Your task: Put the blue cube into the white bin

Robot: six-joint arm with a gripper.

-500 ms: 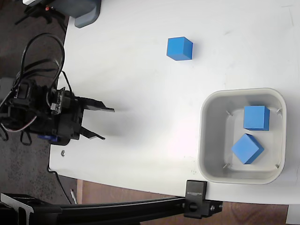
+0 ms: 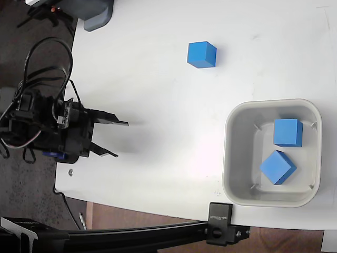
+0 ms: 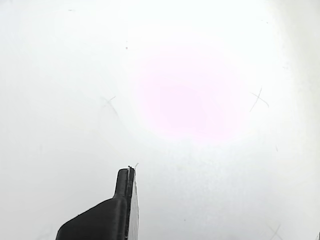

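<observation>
Item one: the gripper, which we are finding at the left edge of the table in the fixed view, its two black fingers spreading wide apart and holding nothing.

Item two: the blue cube, which we are seeing sitting alone on the table, well apart from the gripper, ahead of its fingertips and off toward the picture's top.

Item three: the white bin, lying farther out beyond the fingertips, toward the right edge, and carrying two more blue cubes inside.

Item four: the wrist view, where we are making out only one dark finger over bare, glare-washed table; the second finger is probably out of frame.
</observation>
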